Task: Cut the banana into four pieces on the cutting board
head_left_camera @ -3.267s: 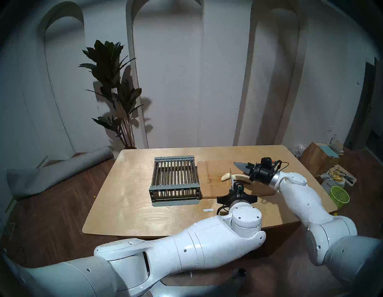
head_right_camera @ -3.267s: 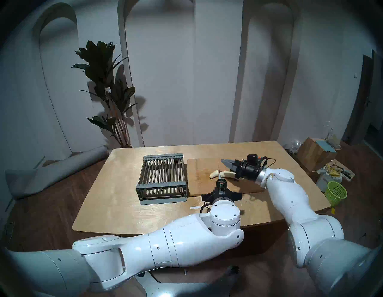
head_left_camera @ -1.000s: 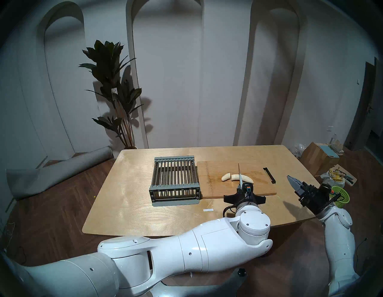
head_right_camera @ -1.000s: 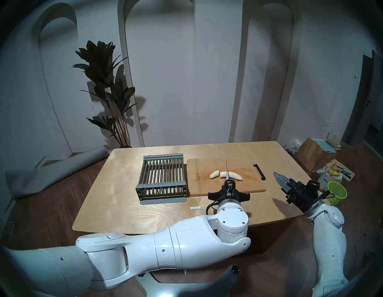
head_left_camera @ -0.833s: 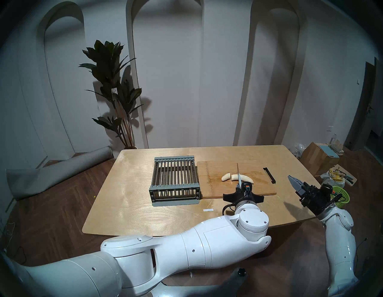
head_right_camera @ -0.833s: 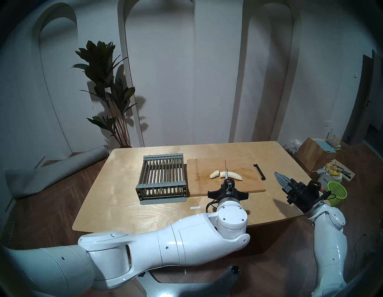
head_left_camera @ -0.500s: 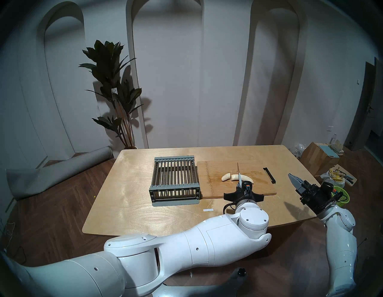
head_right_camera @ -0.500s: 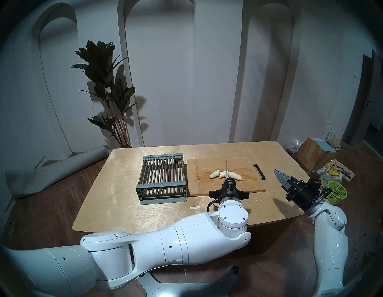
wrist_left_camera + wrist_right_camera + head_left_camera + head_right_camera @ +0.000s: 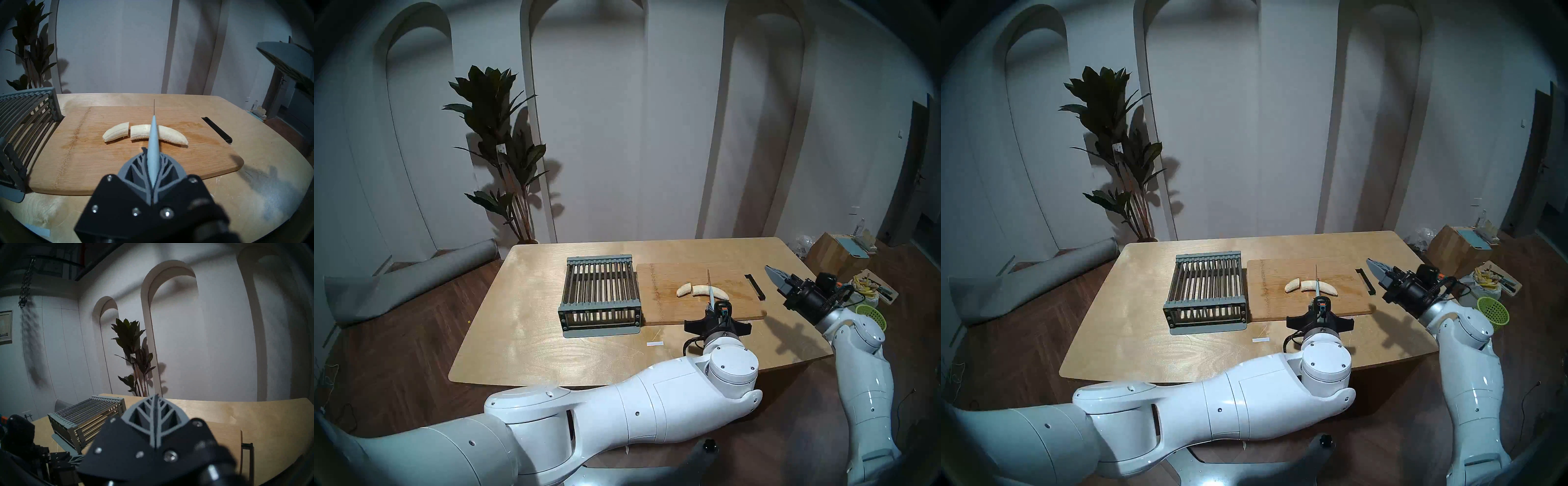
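The left gripper (image 9: 153, 179) is clamping its two grey fingers together on the pale blue handle of a knife (image 9: 153, 140), whose thin blade is running straight ahead of the jaws, edge-on to the wrist camera. The banana (image 9: 159, 134) is lying on the cutting board (image 9: 95, 157) directly in front of those jaws, crosswise to the blade, and it is showing as two pieces: a short tapered chunk (image 9: 116, 134) off to the left of the jaws, and a longer curved piece passing under the knife, which is crossing it near its left third. Whether the edge is touching the fruit cannot be told. The right gripper (image 9: 776, 276) is hanging above the right end of the board with its jaws pressed shut on nothing, pointing level toward the far left, with the board's dark slot handle (image 9: 755, 286) lying below and to the right of its line. A grey slatted rack (image 9: 600, 297) is sitting on the table (image 9: 517, 339) well to the left of both sets of jaws, touching the board's left edge.
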Robot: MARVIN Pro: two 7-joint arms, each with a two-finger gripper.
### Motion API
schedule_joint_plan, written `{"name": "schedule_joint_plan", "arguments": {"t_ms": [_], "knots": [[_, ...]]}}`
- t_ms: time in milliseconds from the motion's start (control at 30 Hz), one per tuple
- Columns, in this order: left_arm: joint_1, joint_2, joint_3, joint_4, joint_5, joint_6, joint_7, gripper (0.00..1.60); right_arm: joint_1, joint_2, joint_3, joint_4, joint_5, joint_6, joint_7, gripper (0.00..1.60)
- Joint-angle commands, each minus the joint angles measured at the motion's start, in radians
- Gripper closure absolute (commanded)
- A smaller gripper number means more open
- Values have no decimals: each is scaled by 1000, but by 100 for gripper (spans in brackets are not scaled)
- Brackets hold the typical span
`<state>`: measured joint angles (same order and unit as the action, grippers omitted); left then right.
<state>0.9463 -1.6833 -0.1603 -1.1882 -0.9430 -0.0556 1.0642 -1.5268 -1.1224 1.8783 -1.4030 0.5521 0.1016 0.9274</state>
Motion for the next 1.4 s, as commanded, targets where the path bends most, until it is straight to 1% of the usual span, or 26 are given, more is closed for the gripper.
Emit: {"name": "schedule_joint_plan", "arguments": {"t_ms": [0, 33, 67, 100, 167, 200, 233, 300, 367, 433, 467, 533, 667, 700, 733, 767, 900, 967, 1000, 1067, 1100, 1167, 1200, 1233, 1333, 1367], "knots": [[-14, -1, -5, -17, 5, 1, 2, 160, 116, 24, -112, 25, -22, 3, -71, 160], [-15, 1, -6, -17, 4, 1, 2, 160, 142, 22, -126, 48, -32, 6, -72, 160], [-15, 2, -6, -16, 3, 3, 2, 160, 125, 28, -137, 34, -27, 3, -89, 160], [-16, 3, -6, -17, 3, 4, 2, 160, 145, 27, -150, 53, -34, 3, -91, 160], [-16, 4, -6, -17, 2, 4, 2, 160, 146, 28, -159, 56, -34, 1, -98, 160], [-17, 4, -6, -16, 1, 7, 1, 160, 158, 30, -179, 72, -40, 1, -110, 160], [-17, 5, -7, -16, 0, 7, 0, 160, 191, 27, -190, 106, -50, 3, -104, 160], [-18, 5, -6, -14, -1, 10, -2, 160, 203, 28, -206, 126, -58, 1, -113, 160], [-18, 5, -6, -11, -2, 11, -4, 160, 196, 30, -214, 124, -60, -3, -124, 160], [-19, 5, -5, -7, -5, 15, -7, 160, 224, 25, -232, 152, -70, -3, -130, 160], [-18, 5, -5, -7, -6, 16, -9, 160, 259, 22, -247, 183, -80, -1, -123, 160], [-18, 5, -6, -6, -6, 17, -10, 160, 243, 22, -246, 164, -77, -3, -134, 160], [-19, 5, -8, -6, -8, 23, -13, 160, 285, 14, -277, 201, -97, -3, -139, 160], [-20, 5, -9, -6, -8, 25, -14, 160, 311, 11, -289, 224, -103, -3, -135, 160], [-19, 4, -11, -5, -9, 29, -16, 160, 307, 6, -296, 217, -106, -7, -140, 160], [-19, 3, -11, -4, -10, 30, -17, 160, 333, 2, -308, 242, -111, -7, -134, 160], [-18, 1, -13, -2, -11, 33, -21, 160, 348, -7, -325, 257, -121, -14, -132, 160], [-18, 0, -15, 0, -12, 36, -24, 160, 371, -17, -347, 290, -132, -25, -121, 160], [-18, 0, -16, 1, -12, 37, -25, 160, 401, -19, -362, 327, -138, -30, -106, 160], [-18, 0, -16, 1, -13, 38, -26, 160, 385, -23, -360, 312, -139, -34, -109, 160], [-17, 0, -18, 2, -14, 39, -28, 160, 421, -31, -383, 363, -150, -47, -87, 160], [-17, 0, -19, 2, -14, 39, -28, 160, 419, -35, -386, 366, -153, -51, -84, 160], [-17, 0, -20, 2, -14, 39, -29, 160, 442, -39, -398, 398, -158, -59, -71, 160], [-17, 1, -20, 1, -14, 40, -29, 160, 434, -44, -398, 394, -160, -62, -73, 160], [-18, 6, -23, -4, -14, 40, -28, 160, 490, -55, -426, 479, -169, -92, -31, 160], [-17, 6, -24, -5, -13, 40, -28, 160, 468, -59, -416, 456, -170, -93, -39, 160]]}}
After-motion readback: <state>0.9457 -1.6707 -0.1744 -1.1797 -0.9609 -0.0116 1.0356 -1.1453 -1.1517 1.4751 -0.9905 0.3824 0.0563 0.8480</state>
